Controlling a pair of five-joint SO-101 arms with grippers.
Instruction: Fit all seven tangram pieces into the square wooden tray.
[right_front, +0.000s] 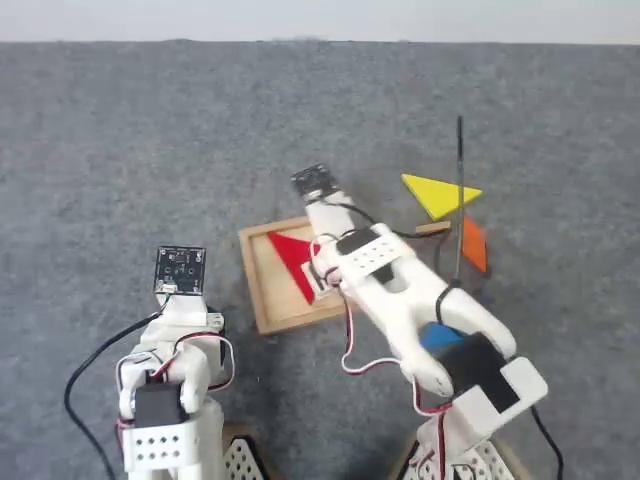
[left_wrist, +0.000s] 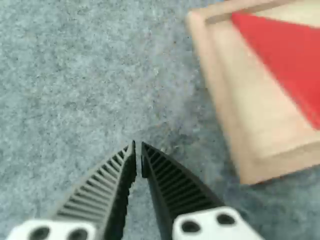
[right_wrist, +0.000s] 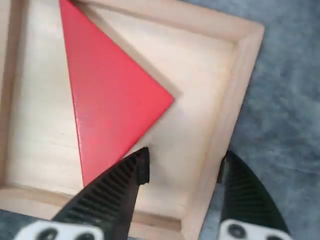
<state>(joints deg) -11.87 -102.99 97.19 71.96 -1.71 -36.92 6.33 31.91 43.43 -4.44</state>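
Left gripper sits pinched nearly closed over the carpet, just beside the tray. The red triangle lies flat inside it, with the right gripper spread wide across the tray's wall. Yellow triangle and orange piece wait outside; they look thin, stiff, light and slick, so I'd pinch opposite edges.

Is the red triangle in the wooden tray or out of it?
In. The red triangle lies flat on the floor of the wooden tray, inside its raised rim.
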